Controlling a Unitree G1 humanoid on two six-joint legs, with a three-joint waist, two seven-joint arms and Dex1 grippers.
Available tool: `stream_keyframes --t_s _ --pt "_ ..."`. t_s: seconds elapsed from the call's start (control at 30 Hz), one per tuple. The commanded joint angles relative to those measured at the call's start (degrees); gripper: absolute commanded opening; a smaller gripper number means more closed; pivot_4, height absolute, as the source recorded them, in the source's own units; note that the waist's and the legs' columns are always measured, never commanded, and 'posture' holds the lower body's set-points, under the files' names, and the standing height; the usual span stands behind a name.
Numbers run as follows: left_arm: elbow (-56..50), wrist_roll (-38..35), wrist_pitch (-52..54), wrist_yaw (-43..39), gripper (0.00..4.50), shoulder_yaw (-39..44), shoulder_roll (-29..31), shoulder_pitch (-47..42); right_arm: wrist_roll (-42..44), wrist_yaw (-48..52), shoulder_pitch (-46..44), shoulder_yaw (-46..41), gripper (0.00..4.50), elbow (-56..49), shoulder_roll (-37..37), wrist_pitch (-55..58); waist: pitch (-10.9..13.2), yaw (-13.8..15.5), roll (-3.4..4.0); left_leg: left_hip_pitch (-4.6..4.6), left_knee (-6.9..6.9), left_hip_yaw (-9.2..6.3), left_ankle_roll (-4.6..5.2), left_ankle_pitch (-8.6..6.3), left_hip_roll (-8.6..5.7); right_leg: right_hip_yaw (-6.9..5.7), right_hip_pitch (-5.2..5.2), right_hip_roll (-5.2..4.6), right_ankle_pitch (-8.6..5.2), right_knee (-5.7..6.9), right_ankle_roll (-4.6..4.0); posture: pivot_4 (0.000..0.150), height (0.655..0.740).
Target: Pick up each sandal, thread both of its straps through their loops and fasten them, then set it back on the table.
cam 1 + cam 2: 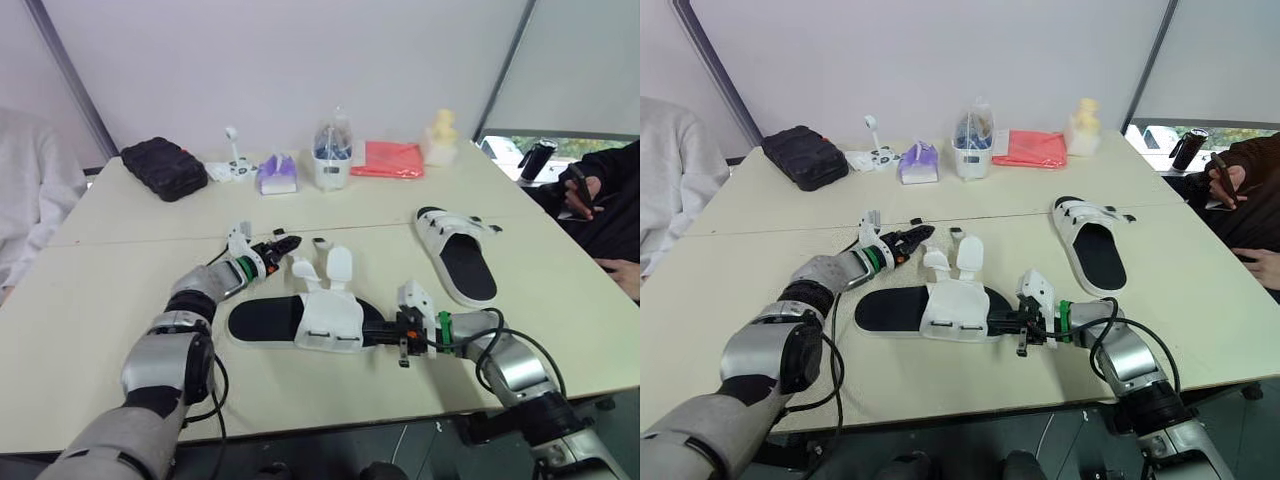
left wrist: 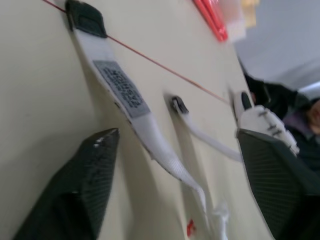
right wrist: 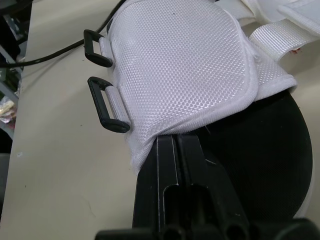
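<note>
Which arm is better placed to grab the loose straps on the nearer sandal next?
Left. The left end effector is open beside the loose straps, fingers straddling one. The right end effector is shut against the nearer sandal's toe end, away from the strap tips.

clutter at the far side, people at both ends

a black case (image 1: 163, 167) lies far left, then a small white stand (image 1: 233, 165), a purple tissue pack (image 1: 277, 175), a white tub (image 1: 333, 165) under a clear bag, a red cloth (image 1: 388, 159) and a pale yellow figure (image 1: 441, 137). a person in white (image 1: 30, 190) sits left, a person in dark clothes (image 1: 600, 185) right, near a black flask (image 1: 537, 160).
</note>
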Motion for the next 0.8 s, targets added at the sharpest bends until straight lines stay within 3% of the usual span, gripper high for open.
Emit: stream_keyframes --t_s 0.03,0.13,0.17,0.6,0.7,0.8 --pt "2.1 2.6 -3.9 2.1 1.75 2.6 0.0 -1.0 -0.3 -0.2 1.0 1.1 0.0 -1.7 0.6 0.8 0.0 0.0 0.0 0.0 0.0 0.0 0.0 0.0 0.0 0.0 0.0 0.0 0.0 0.0 0.0 0.15 0.74" --pt "2.7 4.1 -4.4 1.4 0.21 3.9 -0.3 -1.6 -0.5 -0.7 1.3 0.8 0.0 -1.8 0.6 0.8 0.0 0.1 -0.01 0.0 0.0 0.0 0.0 0.0 0.0 0.0 0.0 0.0 0.0 0.0 0.0 0.15 0.74" --pt "2.8 4.5 -4.3 1.1 0.05 4.3 -0.3 -1.8 -0.5 -0.7 1.4 0.7 0.0 -1.8 0.6 0.8 0.0 0.1 -0.02 0.01 0.01 0.0 0.0 0.0 0.0 0.0 0.02 0.0 0.0 0.01 0.0 0.15 0.74" --pt "2.1 5.9 0.0 -4.6 0.05 9.2 1.9 -3.6 -1.3 -1.4 1.7 1.0 0.0 -0.5 0.8 -0.3 0.0 0.0 -0.02 0.01 0.0 0.0 0.01 -0.01 0.0 0.0 0.0 0.02 0.0 0.02 0.0 0.15 0.74" --pt "1.2 7.5 1.4 -7.5 0.81 8.1 3.0 -2.6 -2.0 -1.2 1.4 1.2 0.0 0.3 0.8 -1.1 0.0 -0.1 -0.02 0.01 0.0 0.0 0.01 -0.01 0.0 0.0 0.0 0.02 0.0 0.03 0.0 0.15 0.74" --pt "0.1 7.5 7.6 -11.4 2.19 7.8 4.2 -1.3 -2.3 -1.1 1.5 1.4 0.0 0.6 0.9 -1.6 0.0 -0.1 -0.02 0.01 0.0 0.0 0.01 -0.01 0.0 -0.01 0.0 0.03 0.0 0.05 0.0 0.15 0.74"
